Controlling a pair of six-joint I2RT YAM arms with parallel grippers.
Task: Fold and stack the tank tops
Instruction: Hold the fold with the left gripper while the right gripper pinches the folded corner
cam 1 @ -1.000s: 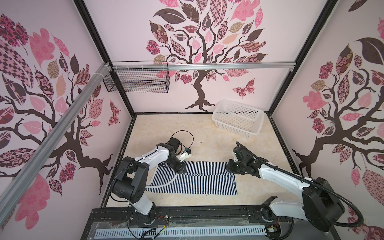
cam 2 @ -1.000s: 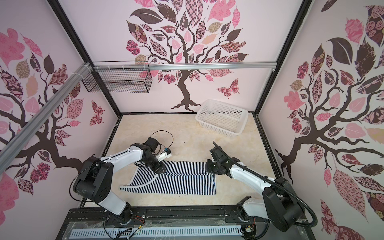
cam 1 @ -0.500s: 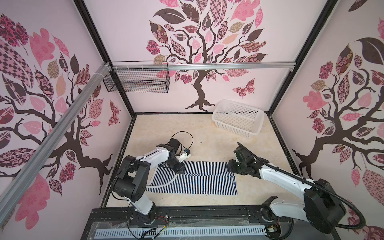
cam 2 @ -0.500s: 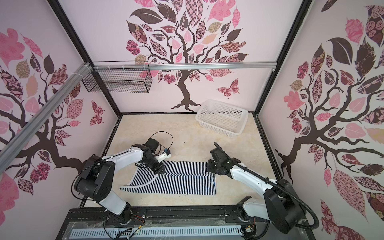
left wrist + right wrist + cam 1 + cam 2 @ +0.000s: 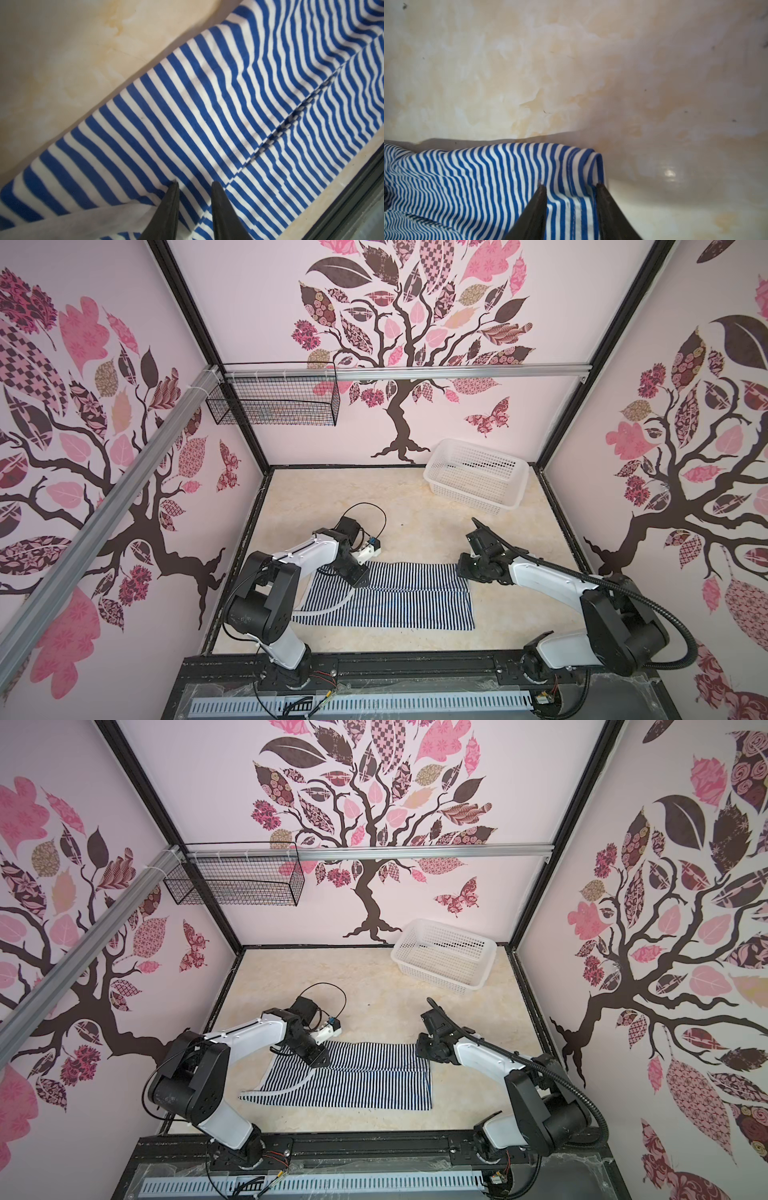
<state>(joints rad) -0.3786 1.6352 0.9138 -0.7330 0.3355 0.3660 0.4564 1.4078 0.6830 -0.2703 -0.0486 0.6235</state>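
A navy-and-white striped tank top (image 5: pixel 395 601) (image 5: pixel 361 1081) lies flat at the table's front, folded lengthwise, its white armhole edge (image 5: pixel 328 608) curving at the left end. My left gripper (image 5: pixel 360 580) (image 5: pixel 195 184) points down onto the far left part of the cloth. Its jaws stand a little apart, with flat striped fabric (image 5: pixel 207 104) showing between the tips. My right gripper (image 5: pixel 462 572) (image 5: pixel 570 186) is at the far right corner. Its jaws are open astride the stitched hem (image 5: pixel 577 166), which stands up in a small fold between and beyond the tips.
A white perforated basket (image 5: pixel 515 489) (image 5: pixel 482 969) stands at the back right of the beige marbled table (image 5: pixel 415 526). A black wire basket (image 5: pixel 274 404) hangs on the back wall at the left. Black frame rails (image 5: pixel 374 664) border the front edge.
The right gripper has shifted slightly at the cloth's far right corner. The left arm and the tank top stay as they were.
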